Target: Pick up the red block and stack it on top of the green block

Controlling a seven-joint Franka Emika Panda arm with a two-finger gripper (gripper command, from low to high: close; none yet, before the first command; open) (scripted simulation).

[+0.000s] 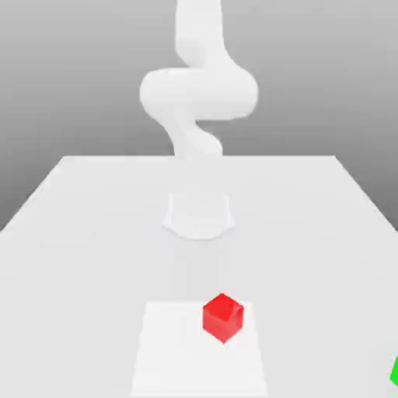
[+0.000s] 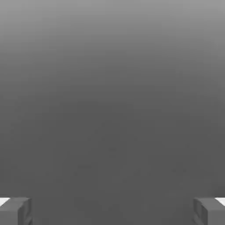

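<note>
The red block is a small glossy cube resting on a paler square patch near the front of the white table. A sliver of the green block shows at the exterior view's right edge, low down, well to the right of the red one. In the hand view my gripper is open, its two grey fingertips far apart with only plain grey background between them. Nothing is held.
The white arm rises in a curl from its round base at the middle of the table, behind the red block.
</note>
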